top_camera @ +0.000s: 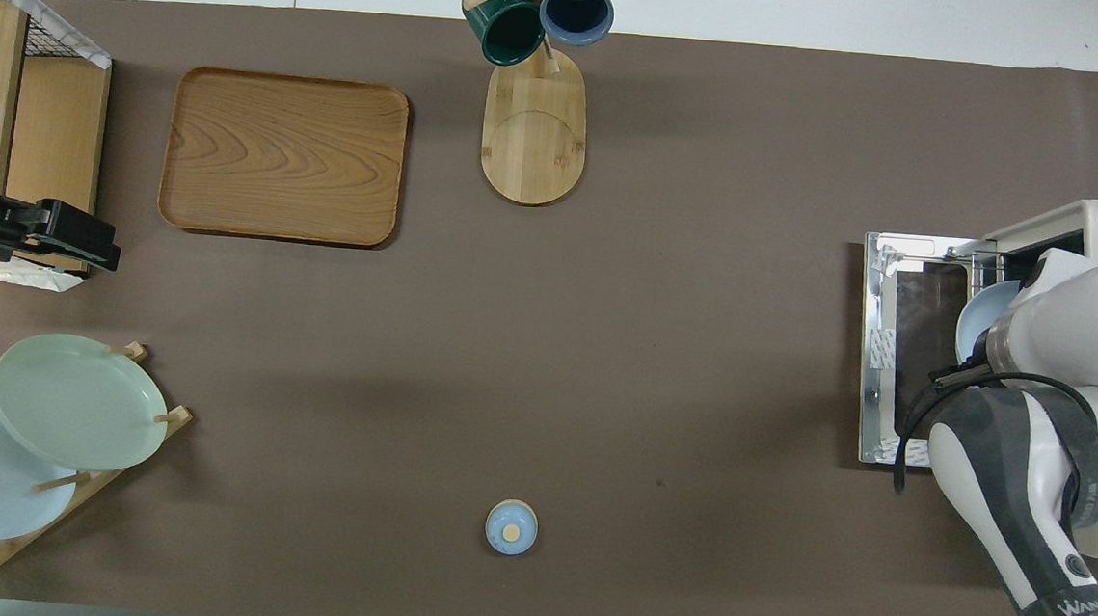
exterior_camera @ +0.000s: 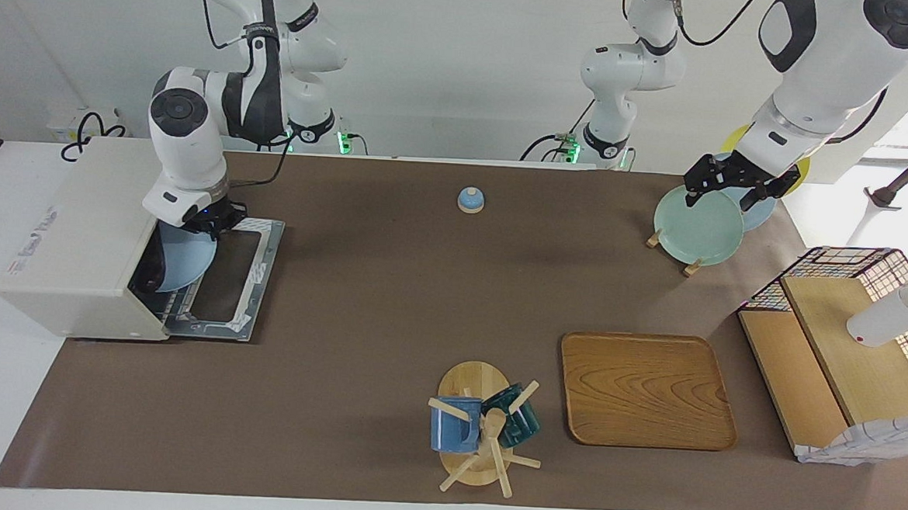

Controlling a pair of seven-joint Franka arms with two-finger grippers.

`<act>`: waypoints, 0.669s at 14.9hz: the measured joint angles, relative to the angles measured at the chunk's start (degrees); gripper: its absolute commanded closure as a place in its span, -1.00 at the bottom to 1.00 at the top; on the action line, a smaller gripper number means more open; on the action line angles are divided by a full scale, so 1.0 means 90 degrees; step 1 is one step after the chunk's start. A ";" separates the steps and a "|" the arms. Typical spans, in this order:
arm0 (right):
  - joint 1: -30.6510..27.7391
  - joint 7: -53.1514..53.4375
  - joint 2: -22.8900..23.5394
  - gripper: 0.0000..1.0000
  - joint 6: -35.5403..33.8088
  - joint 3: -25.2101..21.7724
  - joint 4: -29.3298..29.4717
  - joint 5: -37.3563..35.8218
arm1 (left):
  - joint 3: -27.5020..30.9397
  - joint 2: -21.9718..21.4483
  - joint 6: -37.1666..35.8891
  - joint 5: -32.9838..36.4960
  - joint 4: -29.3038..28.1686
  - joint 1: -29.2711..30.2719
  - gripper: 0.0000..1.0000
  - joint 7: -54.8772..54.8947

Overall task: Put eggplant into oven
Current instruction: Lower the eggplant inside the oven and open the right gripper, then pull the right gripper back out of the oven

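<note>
Gripping the rim of a pale blue plate (exterior_camera: 182, 260), the right gripper (exterior_camera: 208, 225) is working at the mouth of the oven (exterior_camera: 74, 235), its fingers pinched together on the plate's upper edge. That plate is standing tilted, half inside the oven's opening, above the dropped-down door (exterior_camera: 223, 286) that is lying flat on the brown mat. I cannot make out the eggplant anywhere; if it is on the plate, the arm and the oven wall are hiding it. The oven itself is sitting at the edge of the table at the right arm's end.

At the left arm's end, the left gripper (exterior_camera: 728, 193) is waiting with its fingers spread apart, hanging beside a green plate (exterior_camera: 698, 225) in the plate rack near the table's corner closest to the robots. A wooden tray (exterior_camera: 647, 390), a mug tree (exterior_camera: 484, 427) and a wire basket (exterior_camera: 845, 345) are sitting along the edge farthest from the robots, and a small blue bell (exterior_camera: 470, 200) is sitting near the robots' edge.
</note>
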 measured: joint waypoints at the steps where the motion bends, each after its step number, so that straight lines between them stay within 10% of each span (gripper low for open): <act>1: -0.0031 0.0003 -0.0030 0.55 0.0090 -0.0002 -0.0062 0.0000 | 0.0000 0.0000 0.0000 0.0000 0.0000 0.0000 -1.00 0.0000; 6: -0.0134 0.0003 -0.0070 0.34 0.0115 -0.0003 -0.0100 0.0035 | 0.0000 0.0000 0.0000 0.0000 0.0000 0.0005 -1.00 0.0000; 10: 0.0039 -0.0018 -0.0085 1.00 -0.0454 0.0085 0.0455 0.0486 | 0.0000 0.0000 0.0000 0.0000 0.0000 0.0028 -1.00 0.0000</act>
